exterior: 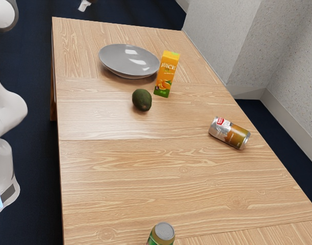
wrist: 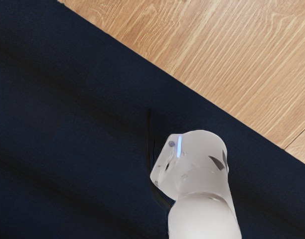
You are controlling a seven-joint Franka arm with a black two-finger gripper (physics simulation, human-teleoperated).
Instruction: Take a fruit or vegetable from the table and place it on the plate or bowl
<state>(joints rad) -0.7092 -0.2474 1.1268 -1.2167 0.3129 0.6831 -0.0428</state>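
A dark green avocado [exterior: 141,99] lies on the wooden table [exterior: 146,168], toward its far half. Just behind it rests a grey plate [exterior: 129,60] with nothing on it. The avocado sits about a hand's width in front of the plate's near rim. White links of my arm [exterior: 4,148] stand at the exterior view's left edge, off the table. In the wrist view I look down on a white arm link [wrist: 197,184] over the dark blue floor [wrist: 68,124], with a corner of the table [wrist: 232,55] beyond it.
An orange juice carton [exterior: 167,74] stands upright right of the plate and close behind the avocado. A soda can [exterior: 229,132] lies on its side near the exterior view's right edge. Another can [exterior: 161,235] stands at the table's front edge. Grey walls [exterior: 248,41] rise beyond.
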